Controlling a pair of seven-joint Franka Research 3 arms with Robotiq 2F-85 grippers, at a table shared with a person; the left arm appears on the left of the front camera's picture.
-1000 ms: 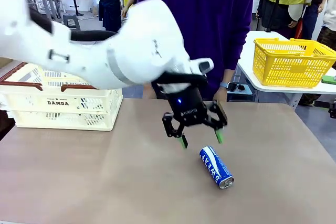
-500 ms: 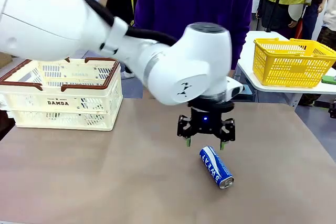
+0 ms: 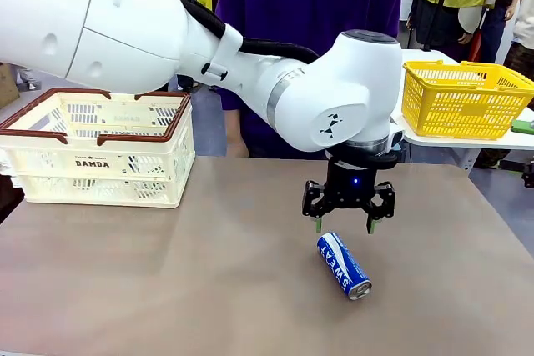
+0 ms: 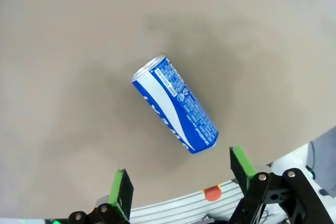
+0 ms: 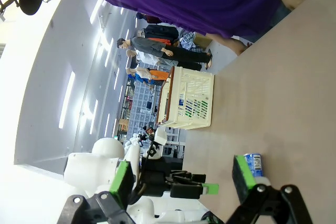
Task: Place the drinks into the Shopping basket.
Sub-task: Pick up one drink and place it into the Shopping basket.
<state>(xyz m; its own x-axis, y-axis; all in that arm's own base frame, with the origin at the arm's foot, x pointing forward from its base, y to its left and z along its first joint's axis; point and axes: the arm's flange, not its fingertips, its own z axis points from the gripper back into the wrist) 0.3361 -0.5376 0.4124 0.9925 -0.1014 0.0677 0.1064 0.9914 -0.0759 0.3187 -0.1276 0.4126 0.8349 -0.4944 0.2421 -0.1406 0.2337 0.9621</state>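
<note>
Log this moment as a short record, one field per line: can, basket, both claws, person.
can: blue can marked SWEAT, lying on its side on the table
basket: cream Shopping basket at the table's far left, apart from the can
left claw: open, hovering just above the can's far end, nothing held
right claw: open, nothing between its fingers
person: purple top, standing at the far side
task state: can not yet gripped

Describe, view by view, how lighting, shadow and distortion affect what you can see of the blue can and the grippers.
Front view: even light, blue can sharp, left gripper open above it. Left wrist view: a soft dark shadow surrounds the can; wide-angle bending at the edges. Right wrist view: picture rolled sideways, overexposed white at the left, right gripper open, Shopping basket small but clear.
</note>
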